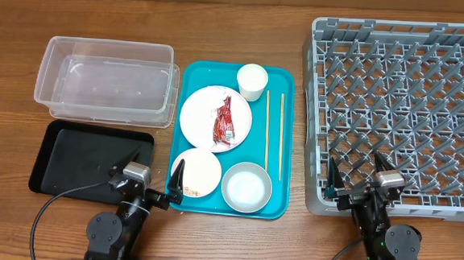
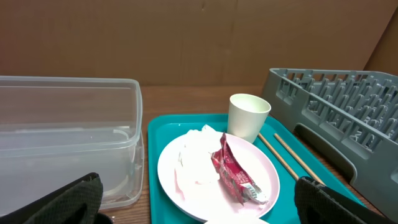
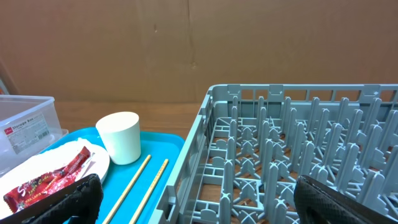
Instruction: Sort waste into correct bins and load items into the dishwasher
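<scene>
left gripper [image 1: 155,166] spread wide, empty | sauce packet [image 2: 233,171] on plate [image 2: 264,171] ahead | right gripper [image 1: 357,174] spread wide, empty | dish rack [image 3: 298,155] ahead

Your wooden desk [image 1: 223,8] carries four things: a clear plastic tub [image 1: 108,45] at the back left, a black tray [image 1: 91,163] just in front of it, a teal tray [image 1: 196,75] in the middle, and a grey dish rack [image 1: 310,110] on the right.

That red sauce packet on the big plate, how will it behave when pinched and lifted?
The packet looks crinkled and thin, so it will probably flop rather than stay stiff. It seems small and light. Its glossy film may slip, and the tissue beside it might drag along.
</scene>
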